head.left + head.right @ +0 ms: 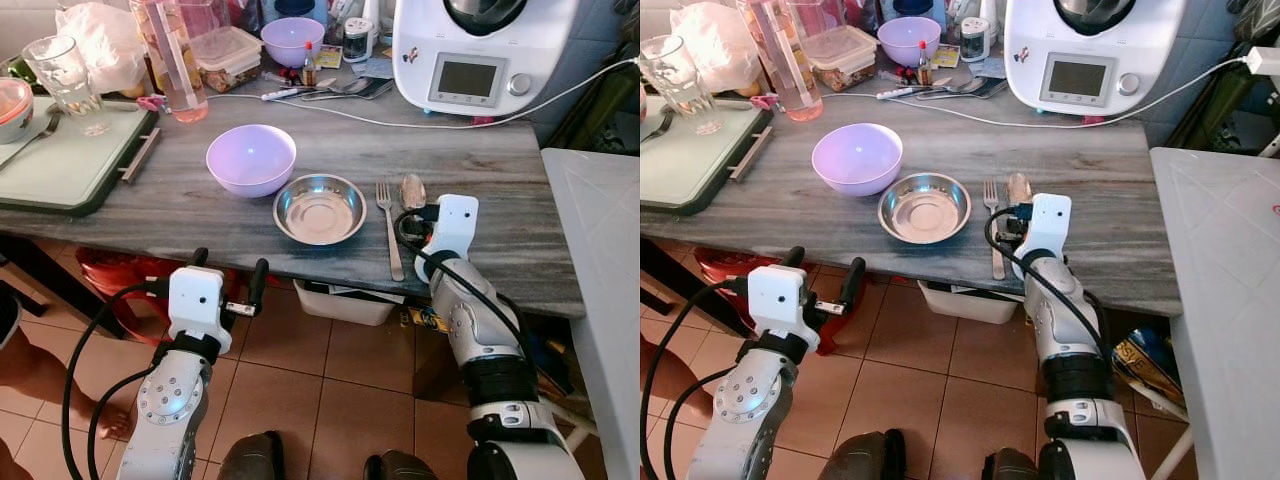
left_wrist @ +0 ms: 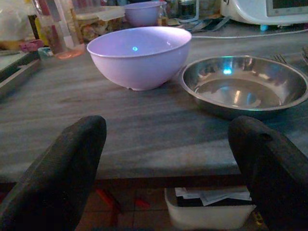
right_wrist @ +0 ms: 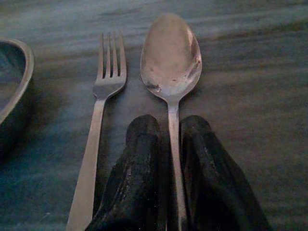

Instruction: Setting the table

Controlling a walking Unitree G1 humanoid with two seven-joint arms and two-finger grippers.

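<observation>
The right gripper [image 3: 169, 144] was down on the grey wood-grain table [image 1: 500, 170], its two black fingers [image 3: 139, 173] pinched in narrow on the handle of the spoon [image 3: 170, 57], one finger on each side of the thin stem. The spoon lay flat, bowl pointing away from the robot toward the back of the table. Right beside it, on the robot's left and not touching, lay the fork [image 3: 108, 77], parallel, tines pointing the same way, its handle reaching the table's near edge. Next over sat the steel dish [image 1: 320, 208], just beside the fork, and touching or nearly touching that, the lilac bowl [image 1: 251, 158], a little farther back and to the left.

The left gripper [image 1: 229, 276] hung off the table's near edge, just above tabletop height, over the tiled floor [image 1: 330, 370], fingers spread wide and holding nothing, pointing in at the bowl and dish.

Farther out: a white kitchen machine [image 1: 480, 50] stood at the back right, its cable [image 1: 400, 124] trailing across the table. At the back were a second lilac bowl [image 1: 292, 38] and a lidded plastic box [image 1: 226, 52]. On the left a tray [image 1: 70, 175] carried a drinking glass [image 1: 66, 82].
</observation>
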